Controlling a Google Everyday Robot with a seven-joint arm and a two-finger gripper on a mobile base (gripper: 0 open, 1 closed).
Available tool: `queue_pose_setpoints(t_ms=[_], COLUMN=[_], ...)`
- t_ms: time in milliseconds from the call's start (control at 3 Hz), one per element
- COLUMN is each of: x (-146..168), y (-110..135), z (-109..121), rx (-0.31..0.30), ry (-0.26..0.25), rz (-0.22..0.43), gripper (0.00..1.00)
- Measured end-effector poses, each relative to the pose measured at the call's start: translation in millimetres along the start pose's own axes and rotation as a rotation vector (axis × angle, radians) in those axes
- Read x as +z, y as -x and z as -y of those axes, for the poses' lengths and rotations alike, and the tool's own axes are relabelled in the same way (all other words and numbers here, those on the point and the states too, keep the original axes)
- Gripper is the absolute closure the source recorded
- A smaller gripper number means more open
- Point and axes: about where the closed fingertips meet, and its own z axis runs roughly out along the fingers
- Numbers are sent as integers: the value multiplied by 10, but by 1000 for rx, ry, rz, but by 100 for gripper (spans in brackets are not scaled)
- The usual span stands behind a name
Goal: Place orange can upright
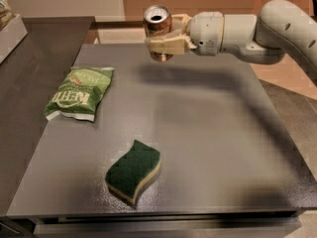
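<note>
The orange can (158, 25), orange-brown with a silver top and pull-tab opening, is held nearly upright in the air above the far edge of the grey table (208, 133). My gripper (166, 42) reaches in from the right on a white arm and is shut on the can's lower body, its beige fingers (171, 44) wrapping the sides. The can's base is partly hidden by the fingers.
A green chip bag (79, 93) lies flat at the table's left side. A green-and-yellow sponge (134, 171) lies near the front. A dark counter (29, 73) adjoins on the left, with a white box (9, 31) at its far left.
</note>
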Motion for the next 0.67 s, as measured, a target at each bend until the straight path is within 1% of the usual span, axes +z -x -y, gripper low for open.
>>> queue_pose_setpoints(t_ms=[333, 667], x=[49, 106], y=[-95, -238], z=[-105, -250], rx=[56, 121], ry=[41, 93], rz=[12, 11], gripper=[100, 100])
